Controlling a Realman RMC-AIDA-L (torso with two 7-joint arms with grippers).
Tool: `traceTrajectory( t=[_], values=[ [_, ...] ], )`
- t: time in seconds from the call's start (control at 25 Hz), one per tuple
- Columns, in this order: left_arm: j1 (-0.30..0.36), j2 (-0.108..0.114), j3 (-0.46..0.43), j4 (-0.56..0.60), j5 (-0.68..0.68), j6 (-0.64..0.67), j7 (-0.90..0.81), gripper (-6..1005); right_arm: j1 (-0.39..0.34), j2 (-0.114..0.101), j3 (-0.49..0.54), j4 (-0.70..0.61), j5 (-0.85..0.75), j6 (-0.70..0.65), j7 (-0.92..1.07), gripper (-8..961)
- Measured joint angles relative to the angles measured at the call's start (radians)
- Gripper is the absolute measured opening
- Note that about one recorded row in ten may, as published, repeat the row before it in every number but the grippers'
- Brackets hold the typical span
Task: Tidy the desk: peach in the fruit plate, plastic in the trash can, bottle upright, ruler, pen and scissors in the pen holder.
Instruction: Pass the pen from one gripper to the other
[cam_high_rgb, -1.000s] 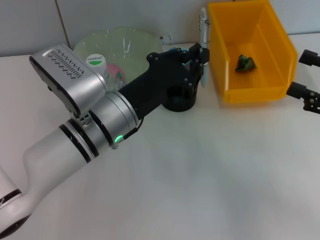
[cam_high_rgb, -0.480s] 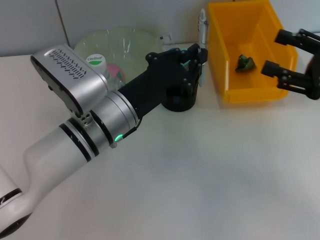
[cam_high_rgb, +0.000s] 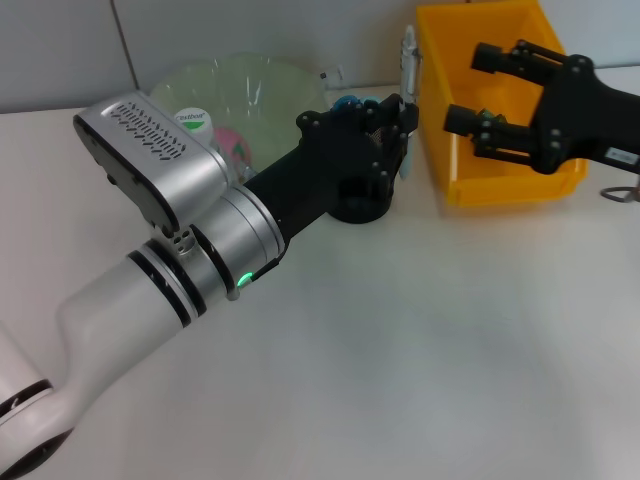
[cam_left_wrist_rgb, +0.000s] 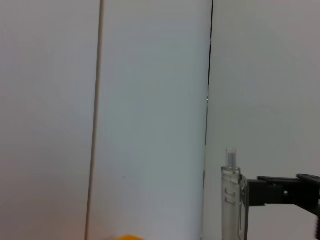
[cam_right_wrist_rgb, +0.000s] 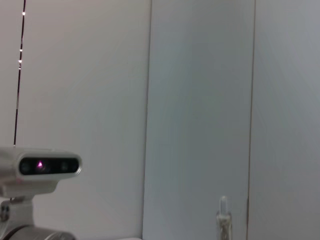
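Clear pen (cam_high_rgb: 408, 60) is held upright by the left gripper (cam_high_rgb: 392, 125) over the pen holder (cam_high_rgb: 362, 205); right gripper (cam_high_rgb: 478, 90), spread open and empty, is hovering above the trash can (cam_high_rgb: 440, 150).

Clear pen (cam_high_rgb: 407, 60) upright beside pen holder (cam_high_rgb: 360, 200)

Lighting, as I read it from my station: even and bright in the head view, diffuse, seemingly from overhead. Shadows: soft, short, one beneath the left arm (cam_high_rgb: 190, 270) on the table (cam_high_rgb: 420, 350), another at the base of the yellow bin (cam_high_rgb: 500, 100). Glare: mild sheen on the arm's silver housing; a green indicator light glows on it. Focus: the head view is sharp throughout. Both wrist views show pale wall panels, flat and slightly soft; the pen (cam_left_wrist_rgb: 234, 200) reads translucent, low in contrast.
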Motion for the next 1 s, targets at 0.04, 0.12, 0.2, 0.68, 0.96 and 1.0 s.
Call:
traceTrajectory(
  t=[0.04, 0.12, 0.2, 0.68, 0.96, 1.0],
  values=[
    [0.000, 0.000, 0.000, 0.000, 0.000, 0.000, 0.000, 133, 0.008, 0.001, -0.003, 0.007, 0.000, 0.009, 0.000, 776],
    [0.009, 0.000, 0.004, 0.004, -0.005, -0.001, 0.000, 133, 0.030, 0.003, -0.005, 0.027, 0.001, 0.032, -0.001, 775],
    [0.009, 0.000, 0.005, 0.004, -0.010, -0.001, 0.000, 133, 0.037, 0.004, -0.005, 0.032, 0.001, 0.039, -0.001, 775],
    [0.002, 0.000, 0.026, 0.001, -0.051, -0.002, 0.022, 133, 0.083, 0.005, -0.055, 0.042, 0.005, 0.091, 0.002, 773],
    [0.010, 0.000, 0.029, -0.002, -0.052, -0.004, 0.026, 133, 0.089, 0.007, -0.078, 0.042, 0.013, 0.106, 0.006, 740],
    [0.010, 0.000, 0.030, -0.002, -0.050, -0.004, 0.026, 133, 0.089, 0.007, -0.084, 0.043, 0.015, 0.107, 0.006, 732]
  ],
)
